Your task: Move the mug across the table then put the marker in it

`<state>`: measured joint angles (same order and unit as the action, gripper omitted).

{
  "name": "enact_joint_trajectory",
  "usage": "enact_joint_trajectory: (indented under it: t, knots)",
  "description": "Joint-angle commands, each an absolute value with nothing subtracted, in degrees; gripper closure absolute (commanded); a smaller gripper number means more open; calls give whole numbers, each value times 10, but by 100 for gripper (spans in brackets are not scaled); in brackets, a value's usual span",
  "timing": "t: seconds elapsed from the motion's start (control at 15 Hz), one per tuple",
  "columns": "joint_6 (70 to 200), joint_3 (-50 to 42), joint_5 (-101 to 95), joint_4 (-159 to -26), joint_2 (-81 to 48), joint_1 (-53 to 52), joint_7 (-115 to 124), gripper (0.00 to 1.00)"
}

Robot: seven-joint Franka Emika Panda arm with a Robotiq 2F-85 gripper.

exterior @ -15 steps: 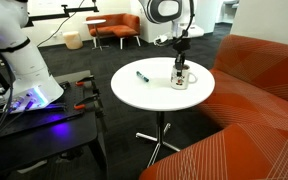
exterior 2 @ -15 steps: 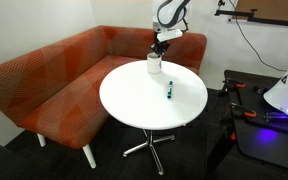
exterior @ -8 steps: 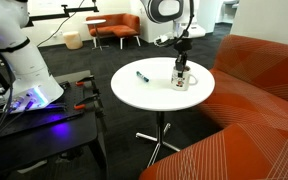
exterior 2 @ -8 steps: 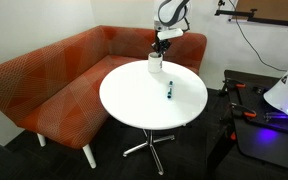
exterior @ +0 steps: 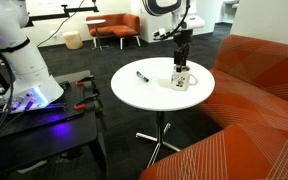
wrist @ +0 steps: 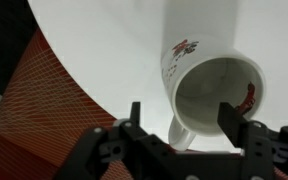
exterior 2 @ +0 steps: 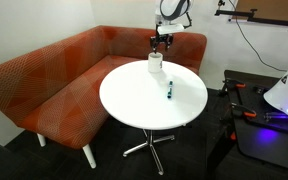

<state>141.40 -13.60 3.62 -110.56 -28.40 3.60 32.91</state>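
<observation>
Pincer [exterior: 181, 61] hung just above the mug [exterior: 181, 78], released and holding nothing. In the wrist view its fingertips [wrist: 229, 118] stood apart on either side of the mug's rim, with the handle showing between them. In an exterior view the mug [exterior 2: 155, 63] stood upright by the far edge of the counter [exterior 2: 134, 105], close to the sofa [exterior 2: 54, 75]. The marker [exterior 2: 169, 90] lay flat nearer the middle, well apart from the mug.

The mug looked placed, so the marker seemed the next concern. Rising straight up would keep the fingers from catching the rim or handle and dragging the mug toward the edge. For the pick, the fingers would best cross the marker's thin body at its middle and close low against the counter. Tipping it upright over the mouth before letting go should stop it bouncing out.
</observation>
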Motion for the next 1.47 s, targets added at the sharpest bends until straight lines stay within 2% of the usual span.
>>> enact_joint_trajectory:
  t: [0.0,0.2,0.67,0.8,1.4]
  knots:
    - [1433,-152,21,-1166,-224,16,363,8]
    - [1440,-162,-1,-1198,-189,5,393,9]
    - [1453,-164,-108,-1260,-103,-12,497,0]
    - [1454,-158,-149,-1273,-80,-14,529,0]
    - [1470,-80,-332,-1307,5,-12,588,0]
